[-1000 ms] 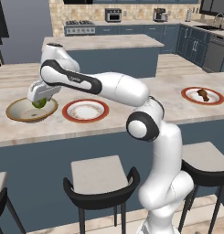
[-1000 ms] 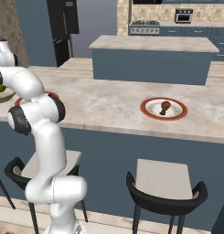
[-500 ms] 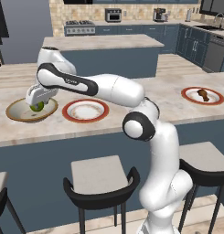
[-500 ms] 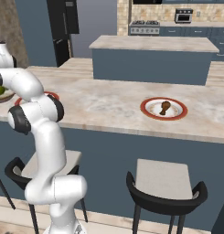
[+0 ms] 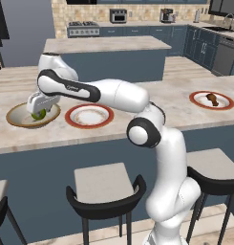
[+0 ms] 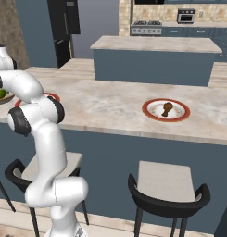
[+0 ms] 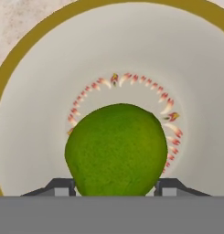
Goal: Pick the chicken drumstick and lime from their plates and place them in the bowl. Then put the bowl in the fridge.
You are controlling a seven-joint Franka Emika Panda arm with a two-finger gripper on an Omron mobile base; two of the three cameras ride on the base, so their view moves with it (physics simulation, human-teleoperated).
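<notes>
My gripper hangs low over the tan bowl at the left end of the counter, shut on the lime. Seen from the hand, the green lime sits between the two fingertips, with the bowl's pale inside close beneath; I cannot tell whether the lime touches it. Right of the bowl lies an empty red-rimmed plate. The brown chicken drumstick rests on the other plate far to the right, and the right base view shows that drumstick too. The dark fridge stands at the back left.
Bar stools stand along the near side of the counter. Behind the counter is a kitchen island, with blue cabinets and a stove along the back wall. My arm reaches over the empty plate.
The gripper has come down a little with the lime, closer to the bowl's inside. The drumstick and both plates have not moved.
</notes>
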